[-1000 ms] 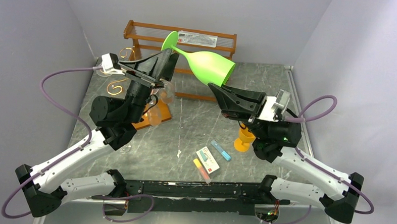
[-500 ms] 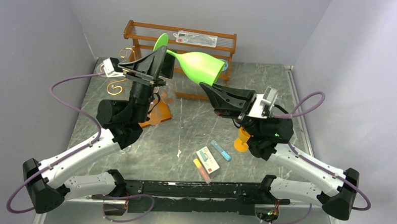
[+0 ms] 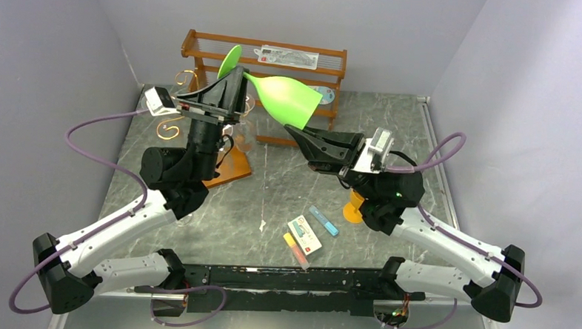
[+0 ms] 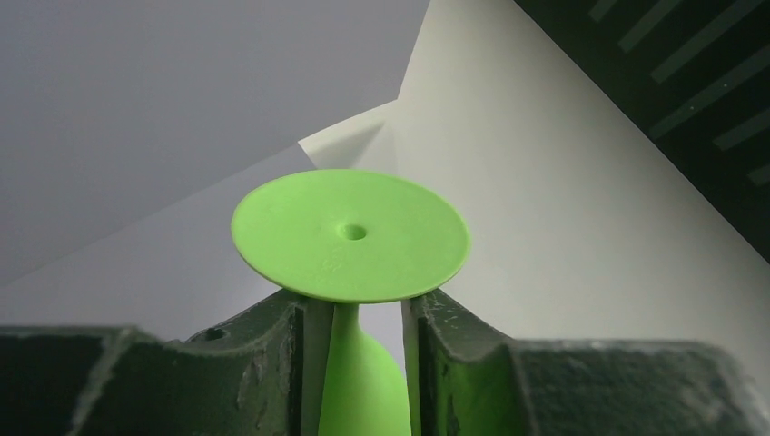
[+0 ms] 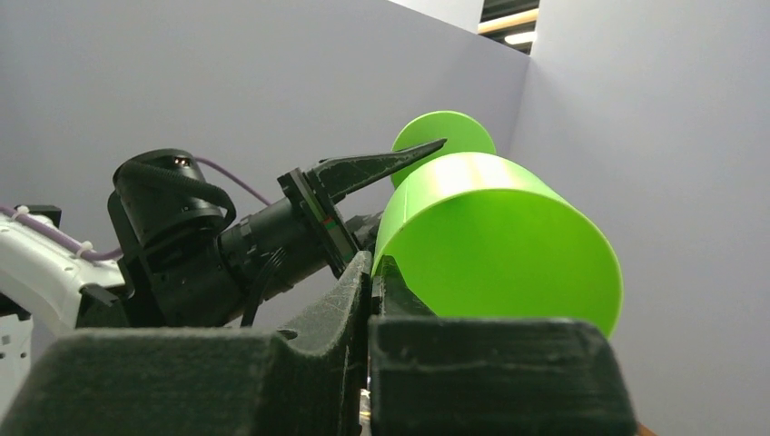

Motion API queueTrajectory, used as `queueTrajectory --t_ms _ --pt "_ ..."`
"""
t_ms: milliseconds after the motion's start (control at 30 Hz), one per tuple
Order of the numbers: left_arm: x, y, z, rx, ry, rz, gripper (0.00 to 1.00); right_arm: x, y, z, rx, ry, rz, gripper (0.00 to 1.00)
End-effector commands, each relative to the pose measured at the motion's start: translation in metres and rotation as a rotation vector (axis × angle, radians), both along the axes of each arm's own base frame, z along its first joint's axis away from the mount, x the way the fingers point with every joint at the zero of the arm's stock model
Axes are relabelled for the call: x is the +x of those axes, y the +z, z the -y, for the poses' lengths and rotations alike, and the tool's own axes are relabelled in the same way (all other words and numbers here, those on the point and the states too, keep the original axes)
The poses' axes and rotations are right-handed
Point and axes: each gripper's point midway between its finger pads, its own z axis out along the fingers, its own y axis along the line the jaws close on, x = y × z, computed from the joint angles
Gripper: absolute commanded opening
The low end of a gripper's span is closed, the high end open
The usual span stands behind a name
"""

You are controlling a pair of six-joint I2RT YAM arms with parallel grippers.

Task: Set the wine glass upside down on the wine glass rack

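A bright green wine glass [image 3: 287, 97] hangs on its side in the air in front of the shelf, foot to the left. My right gripper [image 3: 293, 133] is shut on the rim of its bowl [image 5: 495, 236], one finger inside and one outside. My left gripper [image 3: 236, 77] reaches up around the stem just below the foot [image 4: 350, 234]. The stem touches one finger [image 4: 304, 363], and a narrow gap shows on the other side. The wine glass rack [image 3: 169, 128], gold wire on a brown base, stands below and behind my left arm, partly hidden.
A two-tier brown wooden shelf [image 3: 278, 56] with a packet on top stands at the back wall. An orange cup [image 3: 358, 204] sits under my right wrist. A small box [image 3: 305, 235], a blue strip [image 3: 323, 220] and a yellow-pink piece lie near the front.
My right arm has carried the wine glass left and slightly down. The left gripper has narrowed around its stem below the foot.
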Motion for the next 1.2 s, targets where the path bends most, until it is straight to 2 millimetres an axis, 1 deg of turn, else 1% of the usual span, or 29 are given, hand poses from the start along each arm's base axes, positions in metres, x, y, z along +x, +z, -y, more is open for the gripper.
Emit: queueTrajectory --t_ms 0,133,233,333,400,467,533,567,600,667,733,800,867,967,1000,1167 --pt "-0.011 0.026 -0.025 -0.076 0.068 0.074 0.34 0.002 -0.019 -0.003 -0.056 -0.004 -0.026 0.00" --pt "-0.009 0.024 -0.026 -0.052 0.101 0.073 0.21 0.000 -0.025 -0.006 -0.085 0.020 -0.048 0.00" --pt "-0.008 0.024 -0.025 -0.028 0.121 0.078 0.06 -0.003 -0.028 -0.009 -0.101 0.054 -0.077 0.00" --pt "-0.009 0.025 -0.025 0.010 0.152 0.091 0.05 -0.003 -0.031 -0.008 -0.092 0.078 -0.129 0.01" --pt "-0.009 0.025 -0.026 0.060 0.192 0.096 0.05 -0.002 -0.034 -0.006 -0.082 0.082 -0.167 0.08" --pt "-0.008 0.022 -0.025 0.129 0.231 0.091 0.05 0.000 -0.038 -0.002 -0.079 0.075 -0.205 0.21" --pt "-0.007 0.019 -0.026 0.204 0.273 0.081 0.05 0.004 -0.043 0.004 -0.071 0.053 -0.251 0.39" --pt "-0.006 0.015 -0.025 0.250 0.289 0.079 0.05 0.005 -0.049 0.005 -0.077 0.046 -0.276 0.46" --pt "-0.007 0.009 -0.023 0.297 0.294 0.078 0.05 0.006 -0.055 0.006 -0.090 0.043 -0.294 0.52" --pt "-0.009 -0.002 -0.020 0.398 0.305 0.089 0.05 0.005 -0.071 0.008 -0.131 0.037 -0.330 0.58" --pt "-0.012 -0.015 -0.014 0.514 0.306 0.100 0.05 0.002 -0.089 0.010 -0.187 0.037 -0.372 0.62" --pt "-0.021 -0.024 -0.009 0.619 0.295 0.144 0.05 -0.002 -0.107 0.013 -0.247 0.039 -0.404 0.64" --pt "-0.032 -0.030 -0.004 0.715 0.287 0.212 0.05 -0.008 -0.116 0.017 -0.292 0.042 -0.429 0.66" --pt "-0.041 -0.044 0.001 0.858 0.287 0.287 0.05 -0.021 -0.117 0.022 -0.351 0.072 -0.412 0.68" --pt "-0.043 -0.051 0.003 0.916 0.286 0.308 0.05 -0.025 -0.114 0.022 -0.366 0.086 -0.399 0.68" --pt "-0.057 -0.079 0.009 1.137 0.258 0.421 0.05 -0.035 -0.104 0.018 -0.386 0.150 -0.413 0.68"
